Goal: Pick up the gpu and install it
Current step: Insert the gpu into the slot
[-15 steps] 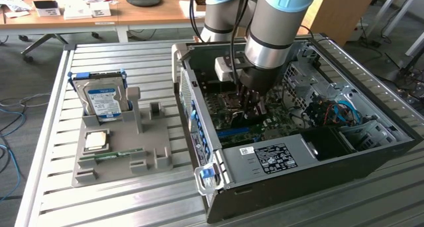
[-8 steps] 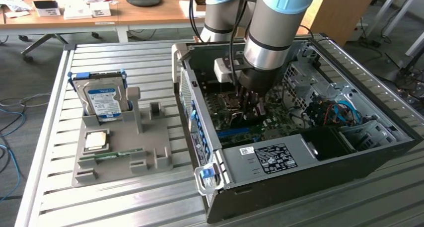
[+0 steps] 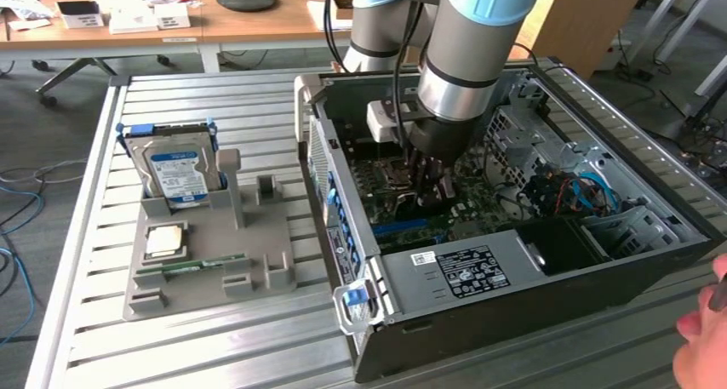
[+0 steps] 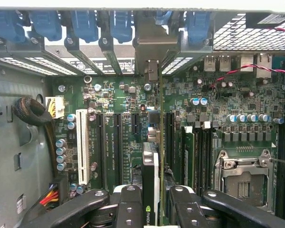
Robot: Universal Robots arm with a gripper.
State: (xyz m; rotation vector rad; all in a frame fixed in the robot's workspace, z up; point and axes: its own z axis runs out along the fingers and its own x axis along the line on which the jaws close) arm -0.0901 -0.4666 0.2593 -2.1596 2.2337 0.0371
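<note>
My gripper [image 3: 425, 174] reaches down into the open computer case [image 3: 512, 321] and is shut on the gpu [image 4: 151, 173]. In the wrist view the gpu stands on edge between the two black fingers [image 4: 130, 202], with its dark cooler on one face and the thin green board on the other. Its silvery end bracket [image 4: 152, 54] lines up with a rear slot opening of the case. The card stands over the long black expansion slots [image 4: 121, 142] of the motherboard [image 4: 114, 95]. Whether it sits fully in a slot I cannot tell.
A grey holder tray [image 3: 261, 253] on the slatted table at the exterior view's left carries a hard drive [image 3: 176, 168], a CPU [image 3: 165, 240] and a memory stick [image 3: 193, 266]. A person's hand [image 3: 704, 338] is at the lower right edge. Blue cables [image 3: 574, 189] lie inside the case.
</note>
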